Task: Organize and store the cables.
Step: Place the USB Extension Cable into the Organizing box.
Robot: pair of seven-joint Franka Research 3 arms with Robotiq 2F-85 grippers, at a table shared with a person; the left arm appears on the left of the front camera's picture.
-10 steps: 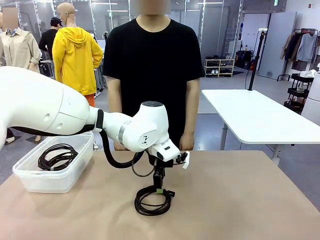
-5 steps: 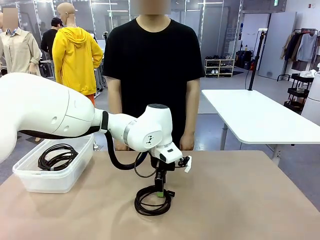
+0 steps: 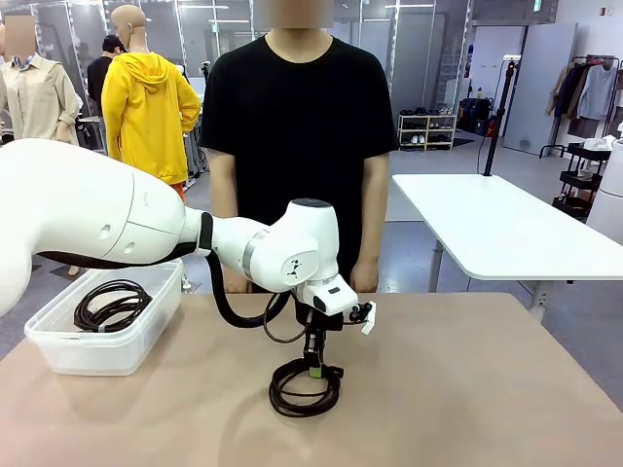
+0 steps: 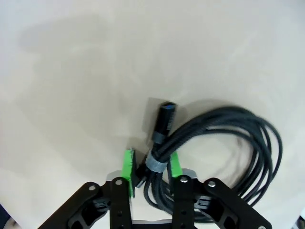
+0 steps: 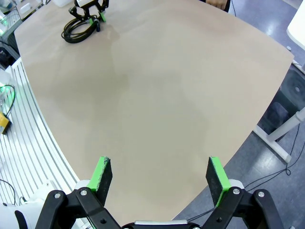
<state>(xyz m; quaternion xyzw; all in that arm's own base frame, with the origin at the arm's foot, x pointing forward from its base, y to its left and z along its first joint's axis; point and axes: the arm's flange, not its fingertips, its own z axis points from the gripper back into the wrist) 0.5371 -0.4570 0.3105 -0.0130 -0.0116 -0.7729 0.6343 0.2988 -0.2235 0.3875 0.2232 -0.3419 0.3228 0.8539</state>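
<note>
One black coiled cable [image 3: 305, 389] lies on the tan table in front of the person. My left gripper [image 3: 313, 370] points straight down at its far edge. In the left wrist view the green pads [image 4: 127, 164] pinch the bundle at its grey tie, and the rest of the coil [image 4: 248, 143] loops away to the right with a plug sticking up beside the tie. So the left gripper [image 4: 150, 166] is shut on this cable. A second coiled cable [image 3: 112, 304] rests inside the clear bin. My right gripper [image 5: 158, 174] hovers open high over the table, with the coil [image 5: 81, 27] far off.
A clear plastic bin [image 3: 58, 345] stands at the table's left edge. The person stands at the far side with a hand [image 3: 363, 277] near the table edge. Bare tabletop [image 3: 467, 389] stretches to the right of the coil.
The left gripper's fingers have closed on the coil at its tie. The arm and the coil have shifted slightly to the right.
</note>
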